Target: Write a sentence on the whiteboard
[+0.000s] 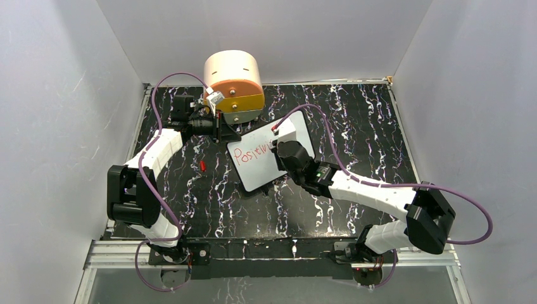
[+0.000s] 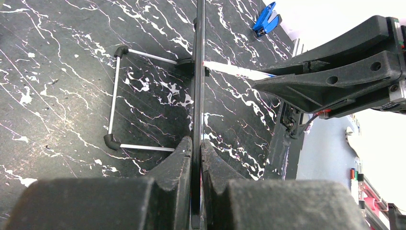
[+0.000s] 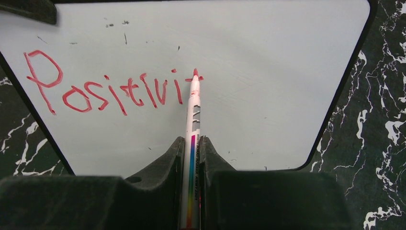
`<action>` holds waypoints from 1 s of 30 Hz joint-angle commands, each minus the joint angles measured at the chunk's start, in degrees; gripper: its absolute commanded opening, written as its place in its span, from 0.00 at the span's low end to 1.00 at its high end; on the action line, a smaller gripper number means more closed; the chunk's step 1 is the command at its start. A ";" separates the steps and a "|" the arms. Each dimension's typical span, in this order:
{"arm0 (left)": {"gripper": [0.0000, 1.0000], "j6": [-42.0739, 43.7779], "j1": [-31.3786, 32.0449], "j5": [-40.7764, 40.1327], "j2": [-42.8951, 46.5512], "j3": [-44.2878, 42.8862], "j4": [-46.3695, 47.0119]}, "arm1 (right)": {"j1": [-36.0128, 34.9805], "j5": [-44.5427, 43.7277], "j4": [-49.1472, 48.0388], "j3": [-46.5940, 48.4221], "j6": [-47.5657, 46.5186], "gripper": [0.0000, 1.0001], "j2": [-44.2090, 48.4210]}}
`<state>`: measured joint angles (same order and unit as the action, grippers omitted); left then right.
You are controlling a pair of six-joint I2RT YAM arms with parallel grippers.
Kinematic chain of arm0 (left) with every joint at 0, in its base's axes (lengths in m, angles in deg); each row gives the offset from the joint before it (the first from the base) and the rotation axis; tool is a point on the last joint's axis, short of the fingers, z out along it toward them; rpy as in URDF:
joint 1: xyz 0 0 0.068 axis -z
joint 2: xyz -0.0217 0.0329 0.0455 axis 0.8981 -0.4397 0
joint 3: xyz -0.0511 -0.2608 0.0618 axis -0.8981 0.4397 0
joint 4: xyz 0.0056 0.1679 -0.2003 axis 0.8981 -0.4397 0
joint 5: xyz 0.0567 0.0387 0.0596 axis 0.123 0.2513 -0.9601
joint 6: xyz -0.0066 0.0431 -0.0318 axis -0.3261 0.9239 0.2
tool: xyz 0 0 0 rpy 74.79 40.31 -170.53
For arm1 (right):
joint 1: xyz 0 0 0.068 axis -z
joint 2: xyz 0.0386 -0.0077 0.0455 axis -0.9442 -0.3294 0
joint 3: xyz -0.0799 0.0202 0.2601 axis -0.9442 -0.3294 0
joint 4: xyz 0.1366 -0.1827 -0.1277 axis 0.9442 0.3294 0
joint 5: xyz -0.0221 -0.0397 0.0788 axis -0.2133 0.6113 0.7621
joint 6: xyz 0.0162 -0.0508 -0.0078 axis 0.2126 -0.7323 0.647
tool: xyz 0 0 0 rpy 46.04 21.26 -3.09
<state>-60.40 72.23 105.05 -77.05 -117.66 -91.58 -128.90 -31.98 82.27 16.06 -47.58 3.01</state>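
Note:
The whiteboard [image 1: 256,177] stands tilted at the table's middle. My left gripper [image 1: 225,133] is shut on its far-left edge. In the left wrist view the board [image 2: 198,72] is edge-on, pinched between my left gripper's [image 2: 197,141] jaws. The sentence [image 3: 110,88], in red, reads "Positivi" with a fresh stroke starting after it, and it shows small from above [image 1: 250,154]. My right gripper [image 3: 191,140] is shut on a white marker [image 3: 194,110] with a rainbow stripe. The marker's red tip touches the board at the end of the lettering. From above, the right gripper [image 1: 282,152] covers the board's middle.
A round orange and cream drawer unit [image 1: 233,85] stands behind the board. A small red cap [image 1: 202,166] lies on the black marble table left of the board. The board's wire stand [image 2: 115,96] rests on the table. A blue clip [image 2: 265,19] lies farther off.

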 commanded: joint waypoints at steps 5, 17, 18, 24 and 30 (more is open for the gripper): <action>0.00 1.17 0.56 -3.73 -1.50 1.05 -3.78 | 0.33 2.56 6.37 1.75 2.18 0.00 0.12; 0.00 1.35 0.56 -3.83 -1.48 1.00 -3.76 | 0.34 -1.30 6.39 1.72 2.11 0.00 -0.17; 0.00 1.32 0.56 -3.82 -1.44 1.02 -3.75 | 0.38 -1.75 5.85 1.55 2.11 0.00 -0.01; 0.00 1.29 0.56 -3.89 -1.35 1.14 -3.82 | 0.38 -3.48 3.32 1.28 1.53 0.00 0.28; 0.00 1.32 0.56 -3.99 -1.28 1.11 -3.81 | 0.49 -2.65 1.28 0.63 0.98 0.00 2.18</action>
<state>-60.70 72.27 105.03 -77.07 -117.66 -91.71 -128.83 -33.51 88.54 16.12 -46.18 3.03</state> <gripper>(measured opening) 0.060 0.206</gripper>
